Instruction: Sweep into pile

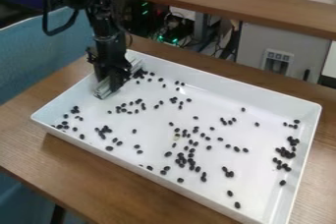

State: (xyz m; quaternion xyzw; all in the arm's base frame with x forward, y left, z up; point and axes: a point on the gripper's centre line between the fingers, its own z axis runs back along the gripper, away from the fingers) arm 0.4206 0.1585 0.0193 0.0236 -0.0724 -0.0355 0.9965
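My gripper (110, 84) hangs down into the upper left part of the white tray (171, 171), shut on a pale, straight-edged sweeping tool (101, 91). The tool lies slantwise close to the tray's left end, its lower edge at or near the tray floor. Black beans (190, 156) are scattered over the tray floor, thickest in the middle front and along the right side. A few beans (139, 73) sit right beside the tool's far end. Other beans (103, 130) lie in small groups toward the front left corner.
The tray's raised walls surround the work area on a brown wooden table (39, 154). Behind it runs a wooden shelf (223, 4), with a grey box (282, 56) and cables beneath. A blue surface (39, 53) stands at the left.
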